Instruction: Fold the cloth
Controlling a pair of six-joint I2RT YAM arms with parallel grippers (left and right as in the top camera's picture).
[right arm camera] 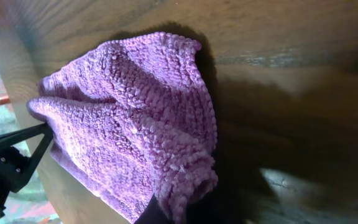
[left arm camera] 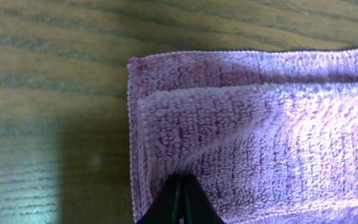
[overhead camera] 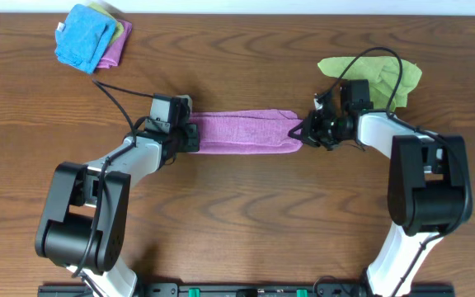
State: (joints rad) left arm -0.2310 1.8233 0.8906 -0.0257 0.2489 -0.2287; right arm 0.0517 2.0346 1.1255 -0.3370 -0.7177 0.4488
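The pinkish-purple cloth point(overhead camera: 246, 132) lies on the wooden table as a long, narrow folded strip between the two arms. My left gripper point(overhead camera: 192, 134) is shut on its left end. In the left wrist view the closed black tips point(left arm camera: 180, 186) pinch the layered cloth point(left arm camera: 260, 124) near its folded corner. My right gripper point(overhead camera: 302, 132) is shut on the right end. In the right wrist view the cloth point(right arm camera: 123, 112) bunches up over the gripper point(right arm camera: 173, 208), which is mostly hidden under the fabric.
A crumpled lime-green cloth point(overhead camera: 369, 74) lies just behind the right arm. At the far left corner a bright blue cloth point(overhead camera: 85, 37) sits on a small pile of other cloths. Cables run from both wrists across the table.
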